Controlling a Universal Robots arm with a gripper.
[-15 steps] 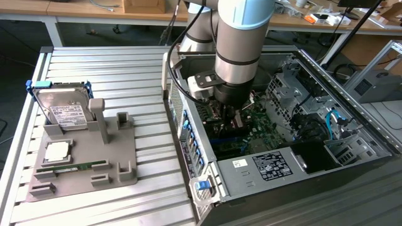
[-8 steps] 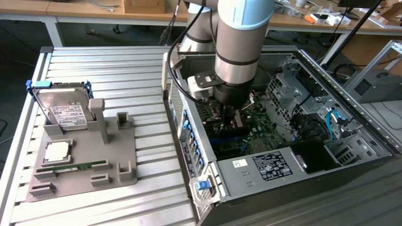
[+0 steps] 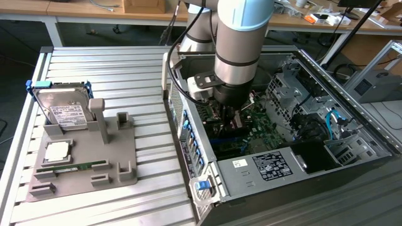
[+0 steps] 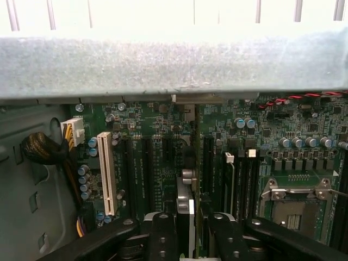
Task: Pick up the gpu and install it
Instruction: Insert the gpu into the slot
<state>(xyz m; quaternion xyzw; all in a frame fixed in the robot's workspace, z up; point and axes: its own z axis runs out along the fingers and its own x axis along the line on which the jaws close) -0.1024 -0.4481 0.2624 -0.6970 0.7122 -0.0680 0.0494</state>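
In the exterior view my gripper (image 3: 231,113) reaches down into the open computer case (image 3: 351,113). The gpu (image 3: 237,121) shows as a dark card under it, just above the green motherboard (image 3: 261,129). In the wrist view the gpu (image 4: 186,209) stands edge-on between my two black fingers (image 4: 163,239), its silver end pointing at the case's rear wall. The gripper (image 4: 193,242) is shut on the card. The card lines up with the dark expansion slots (image 4: 187,155); whether it touches a slot I cannot tell.
A grey holder (image 3: 119,155) at the exterior view's left carries a hard drive (image 3: 63,110), a RAM stick (image 3: 75,167) and a chip (image 3: 56,150). Inside the case are a white slot (image 4: 107,171), a CPU socket (image 4: 296,204), a cable bundle (image 4: 43,149) and the grey case wall (image 4: 174,60).
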